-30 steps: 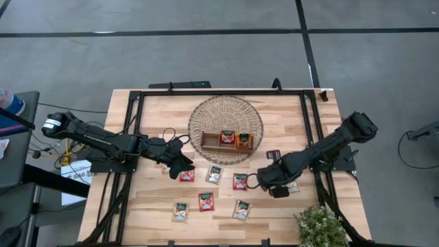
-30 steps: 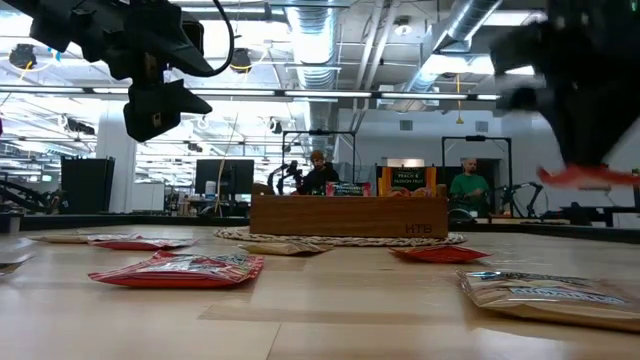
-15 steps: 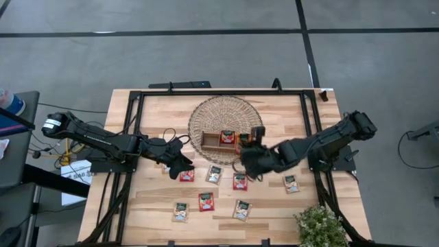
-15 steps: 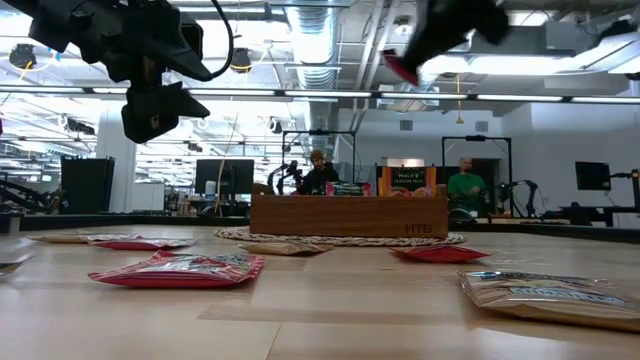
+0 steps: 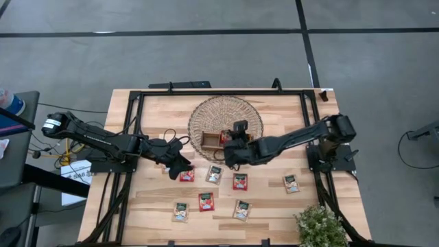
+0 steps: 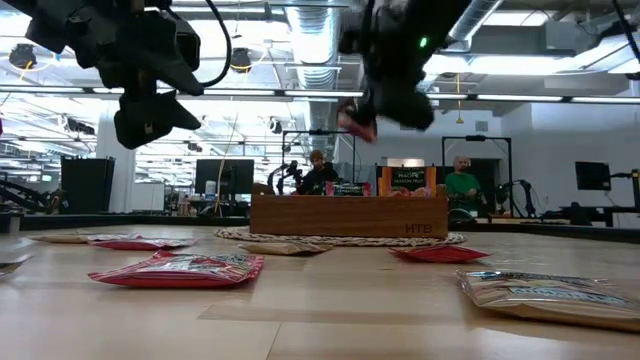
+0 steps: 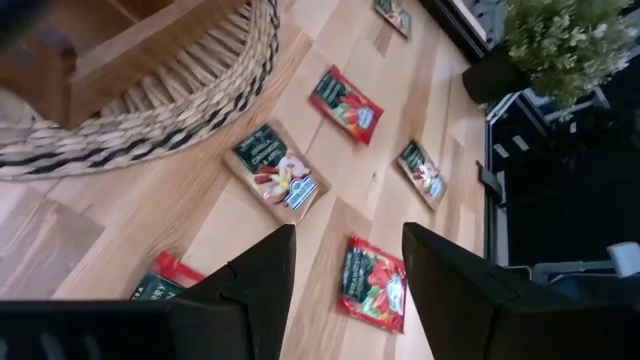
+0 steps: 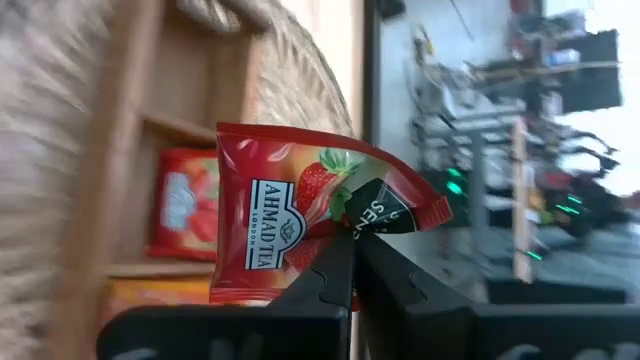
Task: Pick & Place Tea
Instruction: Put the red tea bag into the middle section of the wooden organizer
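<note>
My right gripper [image 5: 229, 148] hangs over the wooden tray [image 5: 208, 141] inside the round wicker basket [image 5: 226, 116], shut on a red tea sachet [image 8: 305, 225], which shows above the tray in the low view [image 6: 356, 119]. A red sachet [image 8: 185, 215] lies in the tray below. My left gripper [image 5: 180, 163] hovers open above a red sachet [image 5: 186, 175] left of the basket. Several more sachets, red [image 5: 239, 181] and pale [image 5: 214, 173], lie flat on the table's near half. My right gripper pinches one edge of the red sachet [image 8: 330, 262] between its two fingers. The fingers come slanting down from the table's right side. The sachet is lifted clear, above the tray, and sticks out beyond the fingertips.
A potted plant [image 5: 319, 225] stands at the near right corner. A black frame [image 5: 137, 103] runs along the table's sides and far edge. A pale sachet [image 5: 291, 183] lies alone toward the right. People sit in the room beyond the table [image 6: 318, 172].
My right gripper has swung from the table's near right toward the left and far side, up over the basket, turning its wrist as it went and carrying the red sachet clear of the table.
</note>
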You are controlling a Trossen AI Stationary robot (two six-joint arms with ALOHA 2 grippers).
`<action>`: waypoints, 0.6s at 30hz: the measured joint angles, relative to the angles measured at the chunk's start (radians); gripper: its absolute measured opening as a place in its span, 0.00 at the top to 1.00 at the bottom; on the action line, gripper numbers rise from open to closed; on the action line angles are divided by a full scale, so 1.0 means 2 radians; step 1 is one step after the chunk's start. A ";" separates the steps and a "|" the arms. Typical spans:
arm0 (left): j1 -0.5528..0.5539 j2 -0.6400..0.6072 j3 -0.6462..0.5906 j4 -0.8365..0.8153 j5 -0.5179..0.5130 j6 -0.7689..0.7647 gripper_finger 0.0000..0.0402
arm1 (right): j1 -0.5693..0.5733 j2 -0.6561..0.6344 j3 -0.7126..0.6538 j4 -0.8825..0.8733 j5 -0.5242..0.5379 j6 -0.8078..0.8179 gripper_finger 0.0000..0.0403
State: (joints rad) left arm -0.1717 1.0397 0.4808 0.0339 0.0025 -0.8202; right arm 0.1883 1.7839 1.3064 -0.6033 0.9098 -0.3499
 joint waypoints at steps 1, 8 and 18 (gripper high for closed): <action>0.000 0.000 0.000 -0.002 0.000 0.000 0.56 | -0.001 0.012 0.006 0.001 0.013 -0.001 1.00; 0.000 0.000 0.000 -0.011 0.000 0.000 0.56 | 0.000 0.074 0.034 -0.002 0.049 0.001 1.00; 0.000 0.000 0.000 -0.014 0.000 0.002 0.56 | -0.001 0.095 0.055 -0.024 0.024 0.028 1.00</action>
State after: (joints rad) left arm -0.1717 1.0397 0.4808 0.0061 0.0025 -0.8166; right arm 0.1872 1.9732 1.4166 -0.6513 0.9583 -0.2943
